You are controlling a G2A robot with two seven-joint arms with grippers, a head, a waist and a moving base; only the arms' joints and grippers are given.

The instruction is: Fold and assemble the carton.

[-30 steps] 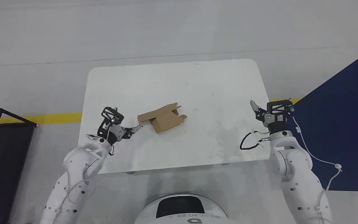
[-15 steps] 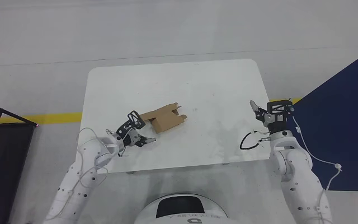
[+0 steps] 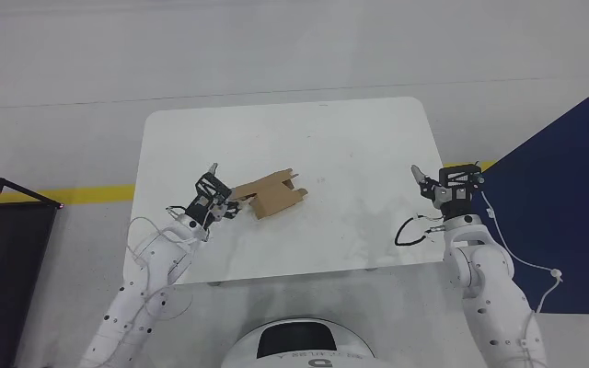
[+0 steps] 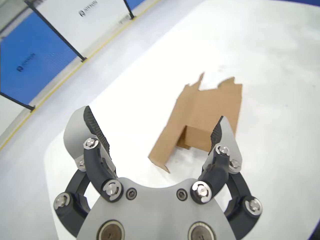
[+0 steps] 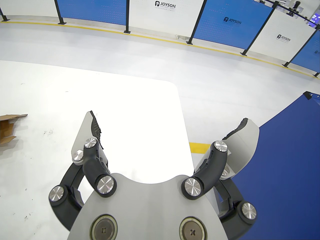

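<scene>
1. Left gripper [image 4: 153, 113]: jaws released and empty. It sits just beside the carton's [image 4: 207, 111] left end. One finger overlaps the cardboard in the wrist view, so I can't tell if they touch.
2. Right gripper [image 5: 168, 116]: jaws released and empty, parked over the tabletop's [image 3: 368, 147] right edge, well apart from the carton.
3. The carton lies flat on the left half of the tabletop, roughly midway between the far and near edges.
4. Progress, my read: early. Some creases are started. One panel stands up off the tabletop and a small boxed section is formed under it. The end flaps stick out untucked and nothing is closed.
5. Left to do, as I judge it: grip a panel, square the body, fold and tuck the flaps at both ends. This likely needs the right arm brought in to brace.
6. Count: one carton, two grippers, one tabletop.
</scene>
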